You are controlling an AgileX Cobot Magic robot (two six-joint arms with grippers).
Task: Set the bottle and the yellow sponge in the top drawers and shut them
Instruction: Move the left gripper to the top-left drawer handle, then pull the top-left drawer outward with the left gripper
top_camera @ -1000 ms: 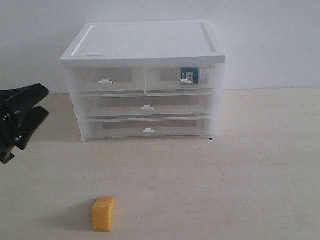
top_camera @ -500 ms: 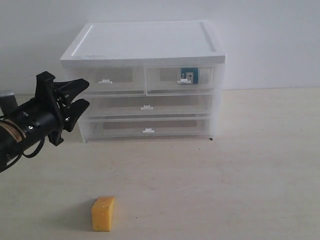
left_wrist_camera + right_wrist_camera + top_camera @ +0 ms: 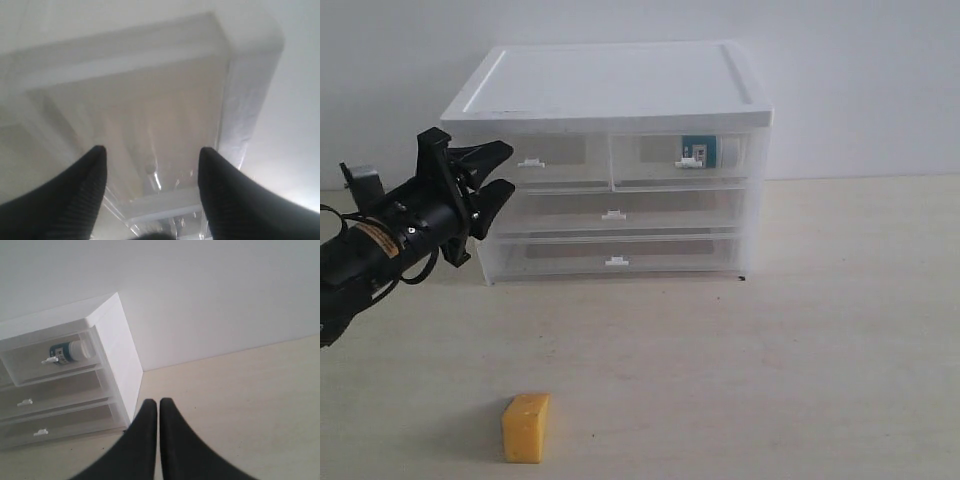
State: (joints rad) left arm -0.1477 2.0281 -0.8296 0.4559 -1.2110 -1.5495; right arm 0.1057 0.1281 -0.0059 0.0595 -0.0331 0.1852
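Left gripper point(image 3: 506, 167) had advanced from the view's left edge to the cabinet point(image 3: 610, 90), at its left front corner; fingers stood wide apart, holding nothing. Both top drawers point(image 3: 535, 160) were shut. The bottle point(image 3: 700, 150) sat inside the right one, stowed. The yellow sponge point(image 3: 525, 428) lay on the table point(image 3: 820, 350), well apart, its stowing outstanding. The right gripper point(image 3: 158, 404) was pressed together, empty.
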